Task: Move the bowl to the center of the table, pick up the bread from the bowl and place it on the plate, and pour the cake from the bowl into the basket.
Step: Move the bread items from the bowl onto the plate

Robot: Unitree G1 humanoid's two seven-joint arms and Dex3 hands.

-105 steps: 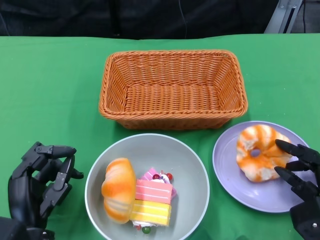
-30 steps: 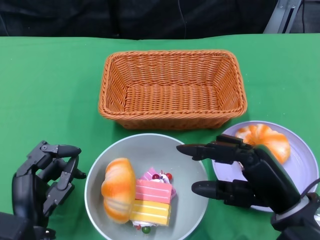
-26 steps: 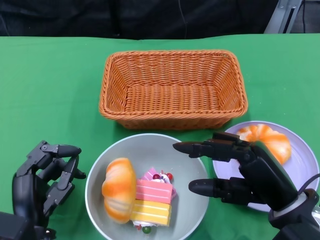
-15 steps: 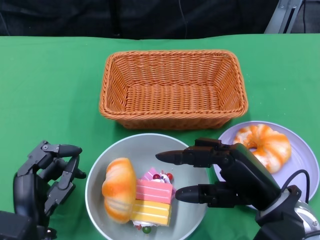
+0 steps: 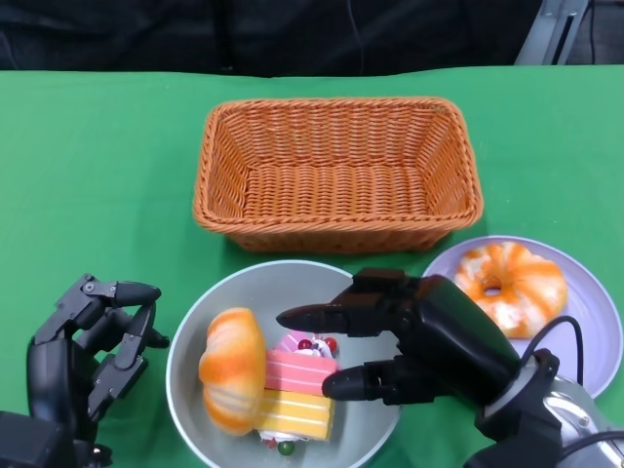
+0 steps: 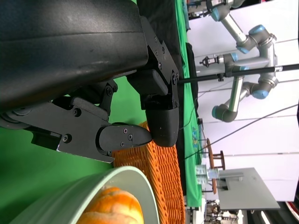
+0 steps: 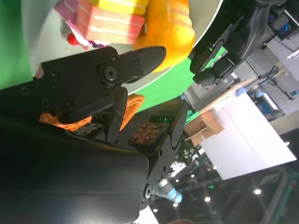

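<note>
Reaching, right robot hand (image 5: 414, 341) spread and empty, over the grey bowl (image 5: 361, 312); next, closing on the orange bread roll (image 5: 232, 370) at its nine o'clock.

The right hand (image 7: 100, 88) fills the left and lower frame, its black fingers (image 7: 140, 58) apart and holding nothing, their tips over the bowl (image 7: 208, 21). Across the top lie the pink and yellow cake (image 7: 105, 18) and an orange bread (image 7: 170, 30). The left hand (image 7: 229, 42) hovers upper right over green cloth (image 7: 163, 91). A strip of basket (image 7: 133, 105) shows between the fingers.
</note>
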